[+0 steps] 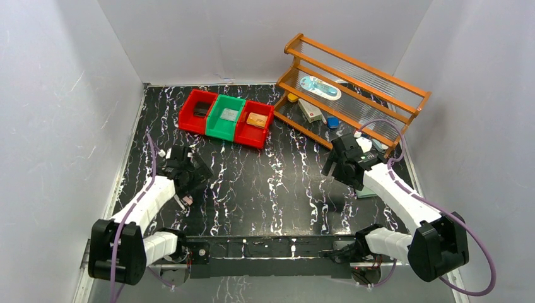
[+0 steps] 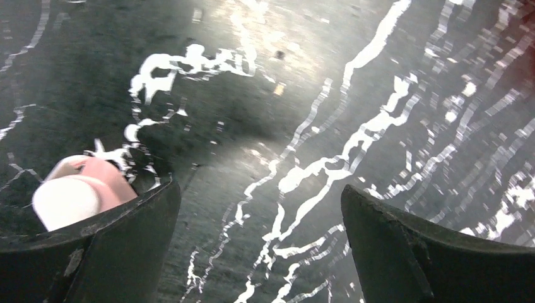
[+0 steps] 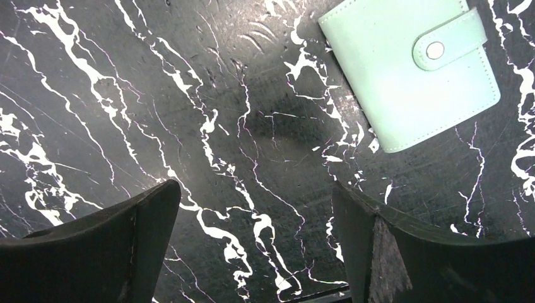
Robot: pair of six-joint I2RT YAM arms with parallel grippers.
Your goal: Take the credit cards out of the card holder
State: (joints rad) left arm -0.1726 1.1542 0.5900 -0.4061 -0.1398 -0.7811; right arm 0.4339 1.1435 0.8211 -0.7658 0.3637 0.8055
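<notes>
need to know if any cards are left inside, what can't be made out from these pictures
- card holder, right wrist view: closed and snapped, so the cover hides any contents.
- Same holder, top view: almost wholly hidden behind the right arm.
- pinkish-white object, left wrist view: blurred, partly behind one finger of the left gripper.
- flat items in the three bins, top view: too small to identify.

Card holder (image 3: 404, 76) — top corner cut off by the frame; pinkish clip (image 2: 72, 196) — half hidden behind the left end effector (image 2: 258, 196).
</notes>
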